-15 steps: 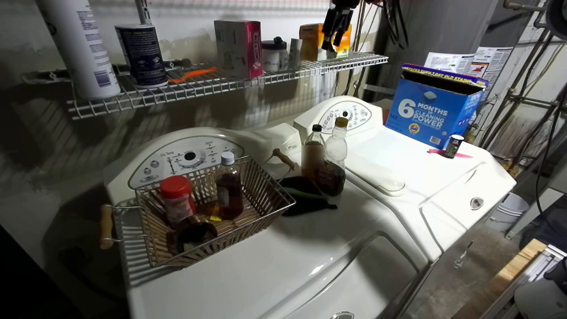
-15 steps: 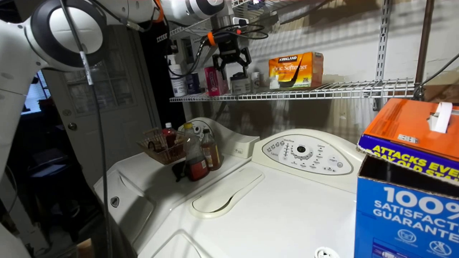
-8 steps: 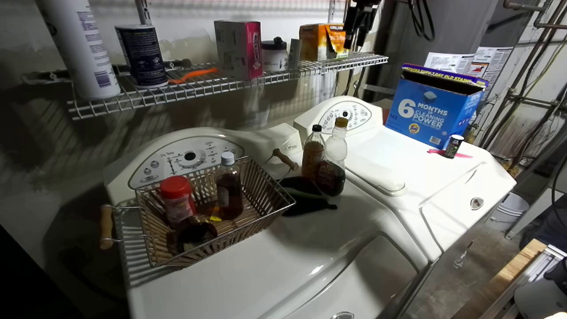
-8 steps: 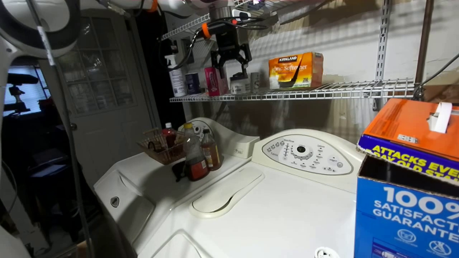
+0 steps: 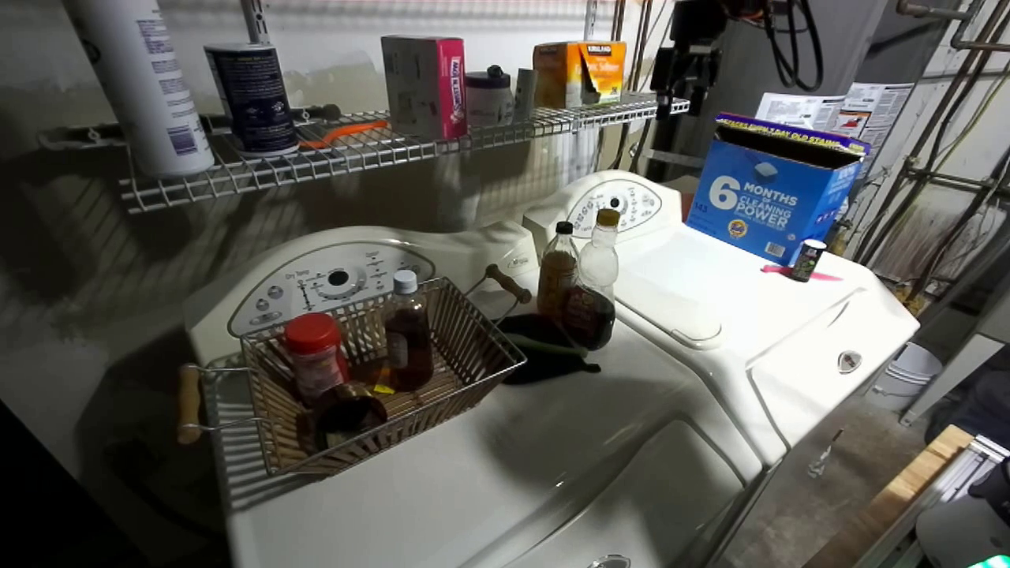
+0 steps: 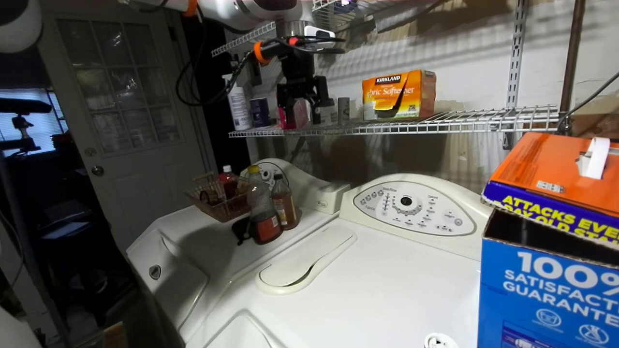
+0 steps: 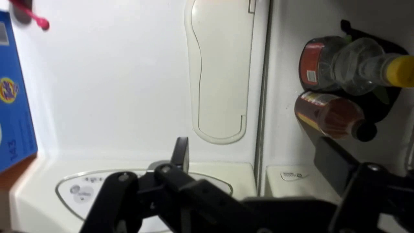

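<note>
Hovering empty, spread wide, the hand (image 7: 253, 156) should be moved gently so the yellow-capped bottle (image 7: 357, 67) below, to its side, isn't bumped.

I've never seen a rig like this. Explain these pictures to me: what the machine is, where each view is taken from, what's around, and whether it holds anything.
The machine is a robot arm ending in a black two-fingered gripper. Two cameras stand outside the robot; a third, on its wrist, looks down past the fingers. On the dryer sits a wire basket with a white-capped bottle and a red-lidded jar inside; beside it stand a yellow-capped bottle and a black-capped bottle. The neighbouring washer bears a Tide box. A wire shelf above holds a Kirkland fabric softener box, among other things. The gripper hangs in the air, open, with nothing between its fingers.
</note>
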